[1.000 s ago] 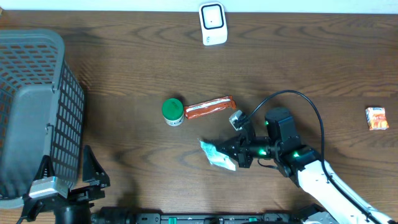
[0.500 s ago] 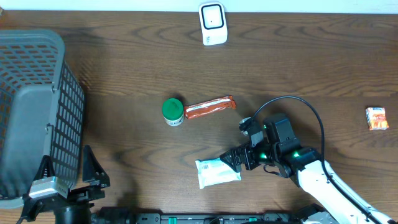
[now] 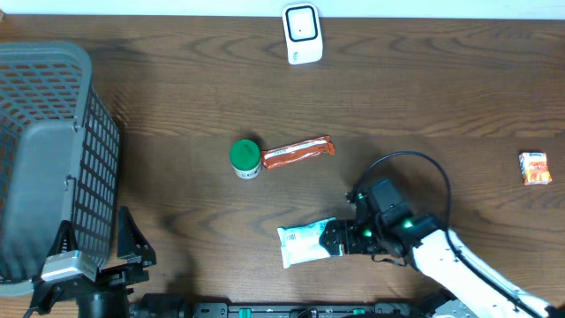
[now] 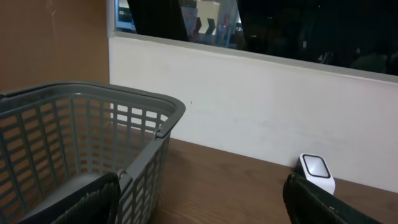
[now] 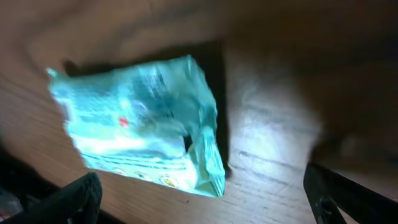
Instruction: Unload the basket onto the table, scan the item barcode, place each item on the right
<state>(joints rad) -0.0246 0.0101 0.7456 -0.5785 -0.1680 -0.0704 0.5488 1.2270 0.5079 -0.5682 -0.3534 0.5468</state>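
A white and teal packet [image 3: 305, 245] lies flat on the wooden table near its front edge. My right gripper [image 3: 334, 239] sits at the packet's right end, open, and grips nothing. In the right wrist view the packet [image 5: 137, 124] lies just ahead of the spread gripper [image 5: 208, 200], lit by the wrist light. The white barcode scanner [image 3: 302, 34] stands at the table's far edge, also seen in the left wrist view as the scanner [image 4: 316, 172]. My left gripper [image 3: 99, 245] rests open and empty at the front left beside the basket.
A grey plastic basket [image 3: 44, 159] fills the left side, close to the left gripper [image 4: 199, 199]. A green-lidded jar [image 3: 245, 159] and an orange-red bar wrapper [image 3: 298, 153] lie mid-table. A small orange packet [image 3: 534, 168] sits far right.
My right gripper opened and let go of the packet, which dropped from a tilted hold to lie flat on the table. The gripper then moved down against its right end. The left arm stayed still.
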